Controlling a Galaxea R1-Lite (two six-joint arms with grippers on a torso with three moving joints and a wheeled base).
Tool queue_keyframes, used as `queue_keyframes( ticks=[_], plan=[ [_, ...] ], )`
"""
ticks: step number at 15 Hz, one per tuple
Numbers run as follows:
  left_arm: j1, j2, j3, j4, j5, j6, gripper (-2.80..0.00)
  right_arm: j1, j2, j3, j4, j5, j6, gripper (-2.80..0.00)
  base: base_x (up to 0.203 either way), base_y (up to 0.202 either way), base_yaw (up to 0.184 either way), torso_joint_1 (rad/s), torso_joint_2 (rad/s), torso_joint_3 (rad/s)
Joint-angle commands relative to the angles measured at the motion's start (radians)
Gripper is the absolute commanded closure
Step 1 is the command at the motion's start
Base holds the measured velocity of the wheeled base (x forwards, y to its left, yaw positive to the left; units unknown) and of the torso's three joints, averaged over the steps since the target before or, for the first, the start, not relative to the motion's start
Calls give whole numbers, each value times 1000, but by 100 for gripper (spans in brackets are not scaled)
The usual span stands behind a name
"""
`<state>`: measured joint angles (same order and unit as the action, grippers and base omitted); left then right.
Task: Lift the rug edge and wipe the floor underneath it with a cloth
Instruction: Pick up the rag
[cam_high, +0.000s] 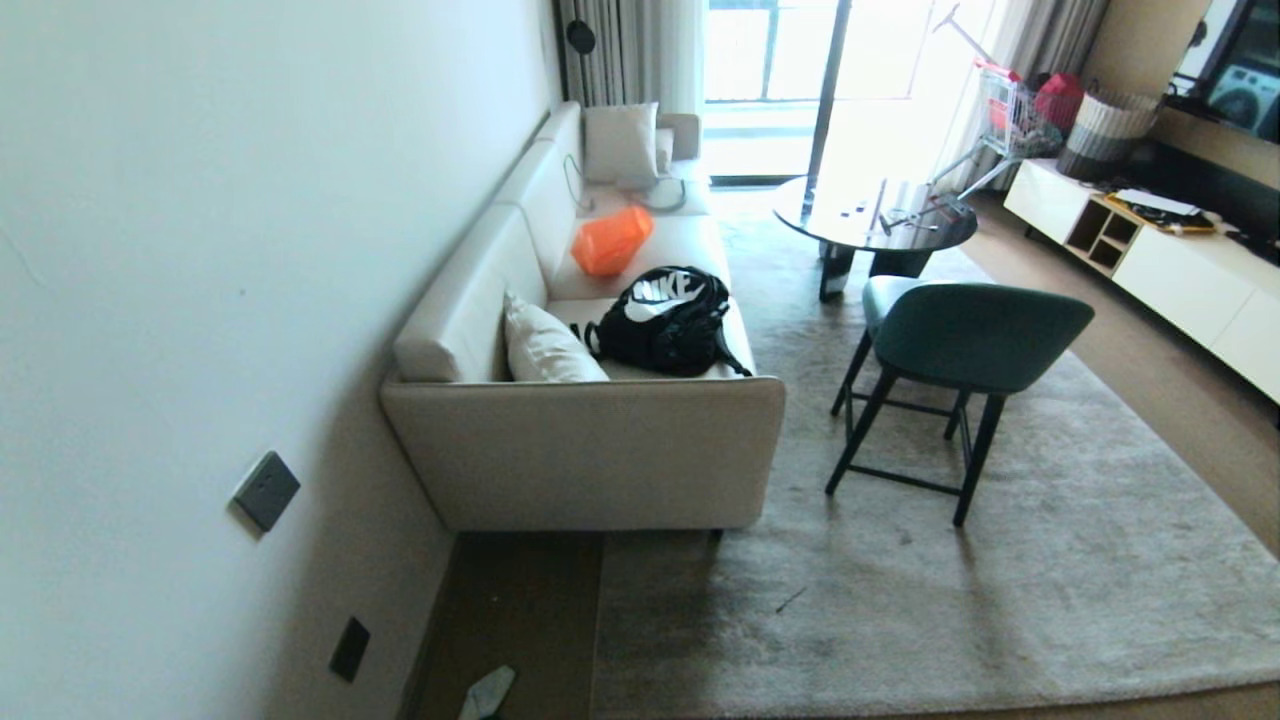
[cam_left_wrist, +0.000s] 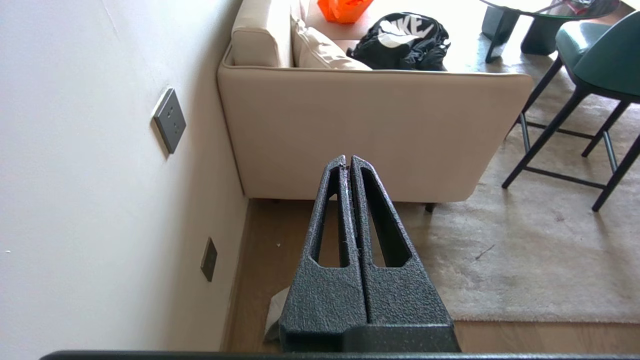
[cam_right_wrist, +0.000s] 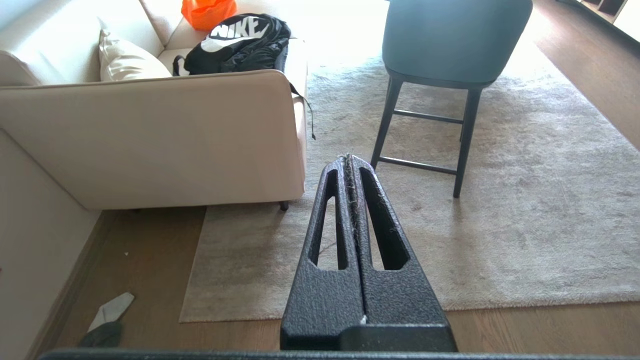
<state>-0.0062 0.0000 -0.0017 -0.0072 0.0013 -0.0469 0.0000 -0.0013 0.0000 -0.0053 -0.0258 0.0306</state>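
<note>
Down at the floor's (cam_high: 520, 610) near-left corner by the wall, the head view shows the cloth (cam_high: 488, 692) lying just off the rug edge (cam_high: 600, 640); best fetch it first

From the left wrist, the left gripper (cam_left_wrist: 347, 162) is pressed together, empty

From the right wrist, the right gripper (cam_right_wrist: 350, 160) likewise; the cloth (cam_right_wrist: 112, 312) looks small, pale, crumpled, the rug plush and flat

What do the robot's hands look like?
Both the left hand and right hand are black with a bumpy, grainy surface. Each has two long fingers tapering to a point, with a long slot cut through each. Nothing shows of the arms.
</note>
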Motion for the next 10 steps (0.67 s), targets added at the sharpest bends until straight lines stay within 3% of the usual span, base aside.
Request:
queue_keyframes(
  ticks=[1,10],
  plan=[
    [0,0,0,0,0,-1,0,0,1,0,-1,0,0,0,0,0,0,0,0,0],
    [0,0,0,0,0,-1,0,0,1,0,-1,0,0,0,0,0,0,-12,24,17]
  ],
)
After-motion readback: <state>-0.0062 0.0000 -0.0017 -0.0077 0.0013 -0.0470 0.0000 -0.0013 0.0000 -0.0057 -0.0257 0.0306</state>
